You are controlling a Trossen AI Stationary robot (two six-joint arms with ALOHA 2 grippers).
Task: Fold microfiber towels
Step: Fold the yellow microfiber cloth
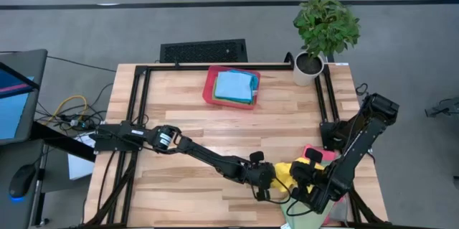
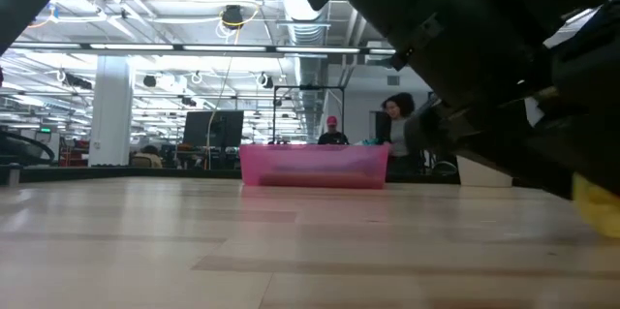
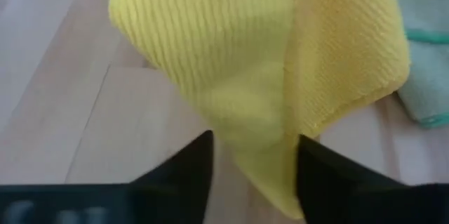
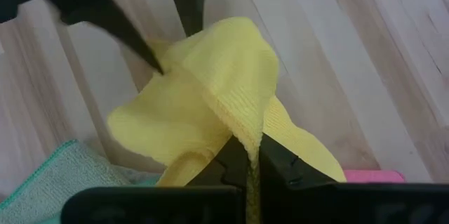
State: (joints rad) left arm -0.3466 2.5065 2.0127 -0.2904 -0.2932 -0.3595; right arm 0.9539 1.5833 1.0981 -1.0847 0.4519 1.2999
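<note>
Both arms work at the near right corner of the bench (image 1: 186,107); the yellow towel (image 1: 285,170) hangs bunched between them, raised off the wood.

Right gripper (image 4: 252,155): jaws pressed narrow on a folded ridge of the yellow towel, the cloth draping to either side of the fingers.

Left gripper (image 3: 251,155): jaws partly apart, one finger on each side of a hanging point of the same towel; whether they actually pinch the cloth cannot be told.

A green towel (image 4: 52,171) lies flat on the bench just beside the yellow one, near the bench's front edge; a pink towel (image 1: 319,153) shows at the right, partly under the right arm.

At the far middle of the bench stands the red tray (image 1: 209,89); it holds a folded stack, light blue towel (image 1: 234,85) on top, a green edge showing beneath.

A potted plant (image 1: 324,31) stands at the far right corner; two people (image 2: 387,130) show in the room behind.
</note>
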